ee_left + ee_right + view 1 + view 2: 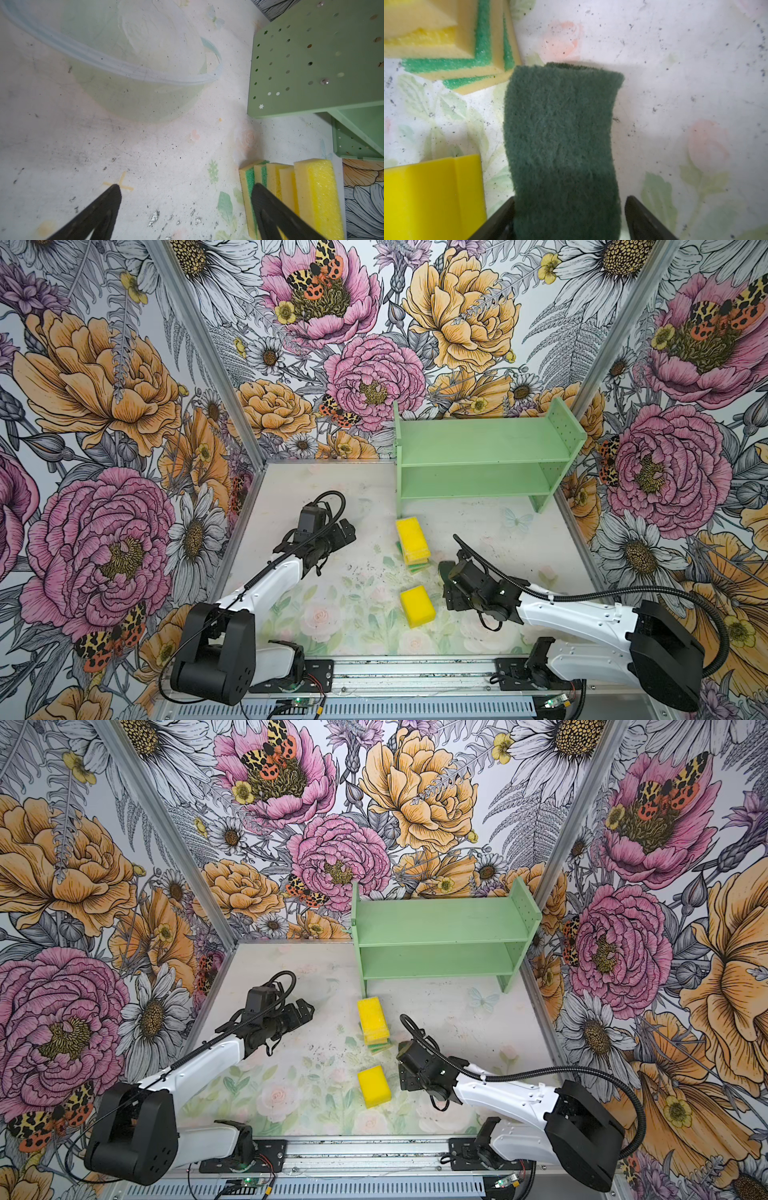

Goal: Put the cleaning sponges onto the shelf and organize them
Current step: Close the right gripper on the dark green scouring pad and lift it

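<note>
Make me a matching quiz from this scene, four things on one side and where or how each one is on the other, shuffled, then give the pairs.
Things:
1. shelf
2. lone yellow sponge
3. dark green sponge
4. left gripper

States:
A. open, holding nothing
B. between the jaws of the right gripper
C. both tiers bare
D. on the table, apart from the sponge stack

Pairs: 1-C; 2-D; 3-B; 4-A
</note>
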{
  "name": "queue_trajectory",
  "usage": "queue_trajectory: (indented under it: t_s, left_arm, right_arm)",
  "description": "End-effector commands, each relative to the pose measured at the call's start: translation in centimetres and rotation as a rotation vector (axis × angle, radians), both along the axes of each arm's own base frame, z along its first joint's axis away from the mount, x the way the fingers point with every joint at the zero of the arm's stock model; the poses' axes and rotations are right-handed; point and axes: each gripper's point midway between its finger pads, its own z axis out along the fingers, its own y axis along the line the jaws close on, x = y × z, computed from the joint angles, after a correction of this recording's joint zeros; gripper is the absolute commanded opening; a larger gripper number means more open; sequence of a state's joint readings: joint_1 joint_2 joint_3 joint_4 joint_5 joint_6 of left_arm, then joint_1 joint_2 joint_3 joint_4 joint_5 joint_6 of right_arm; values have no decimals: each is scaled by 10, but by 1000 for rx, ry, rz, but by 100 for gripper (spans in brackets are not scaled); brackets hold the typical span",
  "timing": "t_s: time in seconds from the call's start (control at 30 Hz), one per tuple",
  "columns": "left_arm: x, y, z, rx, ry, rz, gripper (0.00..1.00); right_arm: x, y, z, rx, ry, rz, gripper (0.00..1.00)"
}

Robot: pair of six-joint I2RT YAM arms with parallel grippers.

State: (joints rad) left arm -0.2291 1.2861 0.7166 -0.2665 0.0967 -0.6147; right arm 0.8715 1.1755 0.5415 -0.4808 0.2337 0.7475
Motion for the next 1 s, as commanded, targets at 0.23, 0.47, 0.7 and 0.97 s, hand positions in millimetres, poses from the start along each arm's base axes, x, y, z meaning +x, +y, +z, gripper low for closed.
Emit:
queue_trajectory:
  t_s: [0.23,0.47,0.7,0.97]
  left_arm:
    - [5,-5,6,13,-15,-6,99]
    - [6,-7,3,19,-8,-10,99]
    - [5,-10,2,21,-5,-17,99]
    - [4,-9,2,24,-6,-16,99]
  right_arm:
    - [2,-4,6,65,-84,-20,77]
    - [0,-1,2,83,-84,-2,69]
    - [-3,-4,1,86,-92,2,65]
    - [-2,-10,14,128,-158,-4,58]
